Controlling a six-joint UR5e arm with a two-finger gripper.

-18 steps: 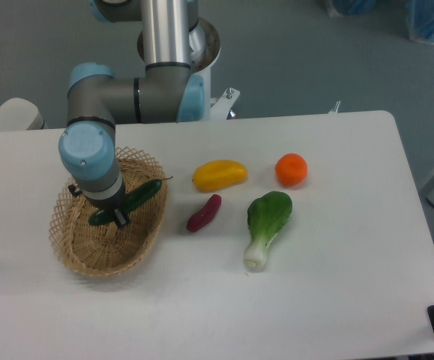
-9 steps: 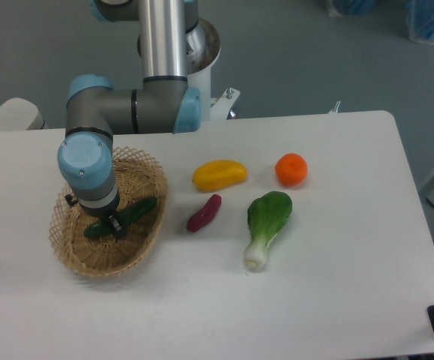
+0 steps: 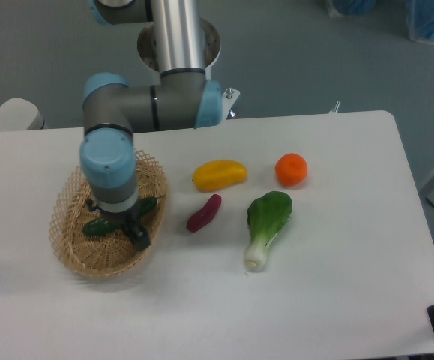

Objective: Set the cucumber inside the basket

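The dark green cucumber (image 3: pixel 95 226) lies inside the tan woven basket (image 3: pixel 65 241) at the table's left, running from lower left to upper right. My gripper (image 3: pixel 121 225) hangs directly over its middle and hides that part. The fingers (image 3: pixel 139 237) are spread on either side of the cucumber, so the gripper is open. Only the cucumber's two ends show past the wrist.
To the right of the basket lie a purple sweet potato (image 3: pixel 203 213), a yellow pepper (image 3: pixel 219 175), an orange (image 3: pixel 291 169) and a bok choy (image 3: pixel 266 223). The arm's base column (image 3: pixel 178 45) stands behind the table's far edge.
The cucumber went down into the basket and came to rest there. The fingers have spread apart and the wrist has shifted slightly right.
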